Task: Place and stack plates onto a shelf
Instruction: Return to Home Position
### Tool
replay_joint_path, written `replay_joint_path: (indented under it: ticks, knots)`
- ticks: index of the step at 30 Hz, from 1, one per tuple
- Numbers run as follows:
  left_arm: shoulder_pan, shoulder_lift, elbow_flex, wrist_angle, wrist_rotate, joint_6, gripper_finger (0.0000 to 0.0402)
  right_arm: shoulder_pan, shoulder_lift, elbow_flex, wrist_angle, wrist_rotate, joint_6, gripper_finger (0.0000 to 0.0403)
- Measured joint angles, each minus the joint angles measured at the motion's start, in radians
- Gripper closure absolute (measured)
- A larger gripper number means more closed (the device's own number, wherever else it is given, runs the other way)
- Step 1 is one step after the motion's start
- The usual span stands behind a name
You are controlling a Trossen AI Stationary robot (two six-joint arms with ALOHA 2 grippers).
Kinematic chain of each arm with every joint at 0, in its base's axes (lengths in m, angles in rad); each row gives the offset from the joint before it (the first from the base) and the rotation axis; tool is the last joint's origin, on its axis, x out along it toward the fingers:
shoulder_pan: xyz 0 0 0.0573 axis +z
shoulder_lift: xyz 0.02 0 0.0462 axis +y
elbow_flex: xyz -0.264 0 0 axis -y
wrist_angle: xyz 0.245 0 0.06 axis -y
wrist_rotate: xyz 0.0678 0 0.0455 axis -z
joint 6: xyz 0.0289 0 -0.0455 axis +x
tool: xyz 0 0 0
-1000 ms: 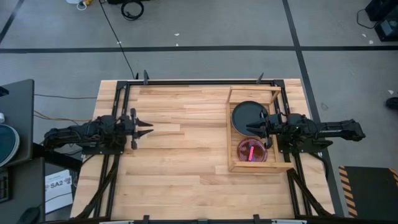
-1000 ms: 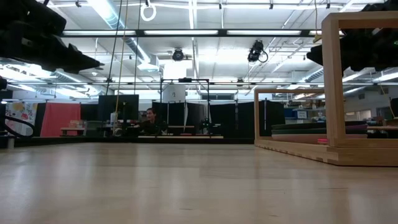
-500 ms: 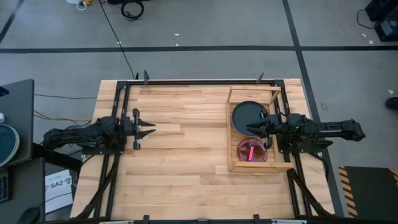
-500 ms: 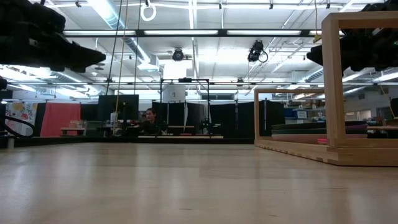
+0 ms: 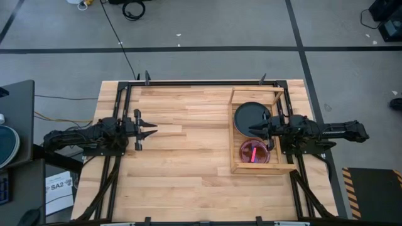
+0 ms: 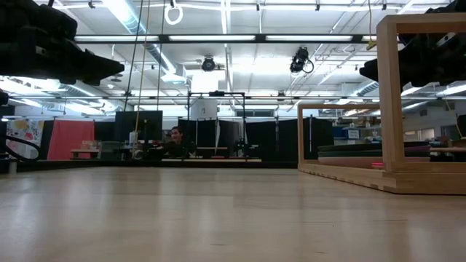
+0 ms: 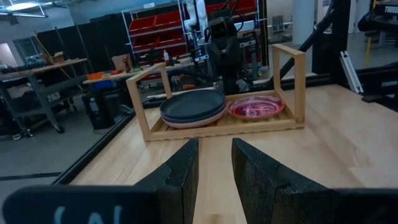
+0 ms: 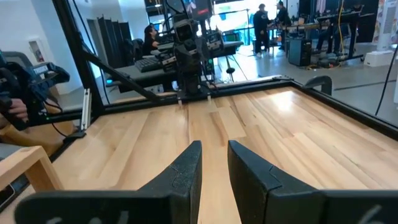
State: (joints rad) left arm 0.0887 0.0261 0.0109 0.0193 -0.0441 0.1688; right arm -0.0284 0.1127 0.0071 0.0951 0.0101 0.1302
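Looks all but done: on the shelf (image 5: 233,135) at the right of the table (image 5: 188,176), a dark plate stack (image 5: 250,114) in the far half and a red-pink stack (image 5: 254,152) in the near half; for the right gripper (image 5: 254,130), parted by a narrow gap and holding nothing, poised above the shelf between the two stacks: lift first, then draw back to the right, clearing the tall corner posts (image 6: 388,94) before folding; avoid any dip toward either stack; for the left gripper (image 5: 151,130), likewise slightly parted and empty, over the tabletop at the left and well apart from the shelf: simply retract to rest; go slowly and level, with no sweep across the shelf
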Motion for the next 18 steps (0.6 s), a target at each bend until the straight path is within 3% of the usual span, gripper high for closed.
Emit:
replay_joint_path:
  ticks: [7,18]
  knots:
    - [0.000,0.000,-0.001,0.018,-0.004,0.000,0.0299,0.000,0.000,0.000,0.000,-0.002,0.084,0.0320]
    - [0.000,0.000,-0.002,0.059,-0.006,0.000,0.0299,0.000,0.000,0.000,0.000,-0.004,0.087,0.0320]
